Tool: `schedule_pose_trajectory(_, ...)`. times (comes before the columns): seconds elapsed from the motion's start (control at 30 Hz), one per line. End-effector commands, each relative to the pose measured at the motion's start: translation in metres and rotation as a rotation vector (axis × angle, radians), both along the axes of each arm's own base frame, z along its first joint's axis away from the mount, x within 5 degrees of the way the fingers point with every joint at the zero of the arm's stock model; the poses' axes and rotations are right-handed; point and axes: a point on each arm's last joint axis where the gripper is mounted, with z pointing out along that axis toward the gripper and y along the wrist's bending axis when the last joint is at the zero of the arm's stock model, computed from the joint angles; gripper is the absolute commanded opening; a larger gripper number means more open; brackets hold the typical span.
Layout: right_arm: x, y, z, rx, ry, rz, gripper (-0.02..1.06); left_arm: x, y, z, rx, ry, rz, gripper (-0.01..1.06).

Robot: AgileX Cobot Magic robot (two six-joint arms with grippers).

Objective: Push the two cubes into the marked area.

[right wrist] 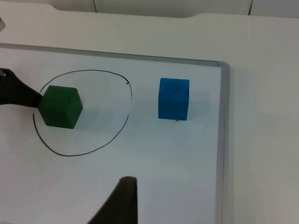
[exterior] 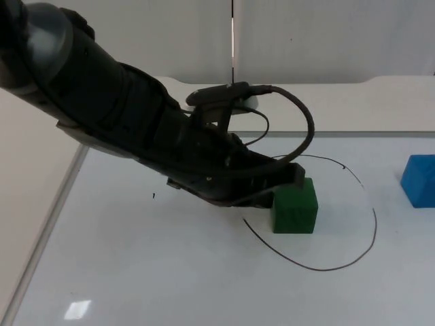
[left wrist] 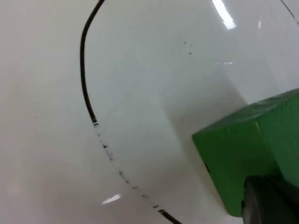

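A green cube (exterior: 296, 207) sits on the white board inside the hand-drawn black circle (exterior: 319, 269), near the circle's left side. My left gripper (exterior: 289, 180) reaches across from the upper left; its tip is shut and rests against the cube's upper left side. The right wrist view shows that left gripper (right wrist: 28, 95) as a black wedge touching the green cube (right wrist: 60, 106) within the circle (right wrist: 70, 155). A blue cube (exterior: 419, 180) stands outside the circle at the board's right edge. My right gripper (right wrist: 122, 200) hovers well short of the blue cube (right wrist: 174, 99), away from both cubes.
The board has a raised grey frame (right wrist: 223, 140) just beyond the blue cube, and another frame edge (exterior: 47, 224) at the left. A white ledge (exterior: 380, 102) and the partition wall lie behind the board. The left arm's bulk covers the board's upper left.
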Motion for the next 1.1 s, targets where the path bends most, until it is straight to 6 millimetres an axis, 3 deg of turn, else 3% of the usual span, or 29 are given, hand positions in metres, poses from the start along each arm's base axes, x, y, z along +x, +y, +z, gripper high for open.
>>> schedule_pose_trajectory(0.0, 0.0, 0.0, 0.001, -0.004, -0.011, -0.006, 1.05, -0.002, -0.004, 0.001, -0.012, 0.002, -0.02, 0.0)
schedule_pose_trajectory(0.2, 0.0, 0.0, 0.001, -0.004, -0.011, -0.006, 1.05, 0.004, 0.007, 0.0, 0.115, -0.077, -0.049, 0.0)
schedule_pose_trajectory(0.37, 0.0, 0.0, 0.001, -0.004, -0.011, -0.006, 1.05, 0.013, 0.019, 0.009, 0.115, -0.099, -0.019, 0.0)
schedule_pose_trajectory(0.43, 0.0, 0.0, 0.001, -0.004, -0.011, -0.006, 1.05, 0.021, 0.031, 0.023, 0.097, -0.125, 0.019, 0.0)
schedule_pose_trajectory(0.5, 0.0, 0.0, 0.001, -0.004, -0.011, -0.006, 1.05, 0.027, 0.045, 0.048, 0.067, -0.18, 0.031, 0.0)
schedule_pose_trajectory(0.57, 0.0, 0.0, 0.001, -0.004, -0.011, -0.006, 1.05, 0.028, 0.05, 0.059, 0.054, -0.2, 0.022, 0.0)
schedule_pose_trajectory(0.7, 0.0, 0.0, 0.001, -0.004, -0.011, -0.006, 1.05, 0.025, 0.065, 0.108, 0.038, -0.321, 0.032, 0.0)
schedule_pose_trajectory(0.73, 0.0, 0.0, 0.001, -0.004, -0.011, -0.006, 1.05, 0.025, 0.065, 0.108, 0.038, -0.321, 0.032, 0.0)
schedule_pose_trajectory(0.87, 0.0, 0.0, 0.001, -0.006, -0.011, -0.007, 1.05, 0.013, 0.075, 0.153, 0.019, -0.429, 0.035, 0.0)
schedule_pose_trajectory(0.9, 0.0, 0.0, 0.001, -0.006, -0.011, -0.007, 1.05, 0.013, 0.075, 0.153, 0.019, -0.429, 0.035, 0.0)
schedule_pose_trajectory(1.07, 0.0, 0.0, 0.001, -0.006, -0.011, -0.007, 1.05, -0.008, 0.082, 0.193, -0.004, -0.507, 0.007, 0.0)
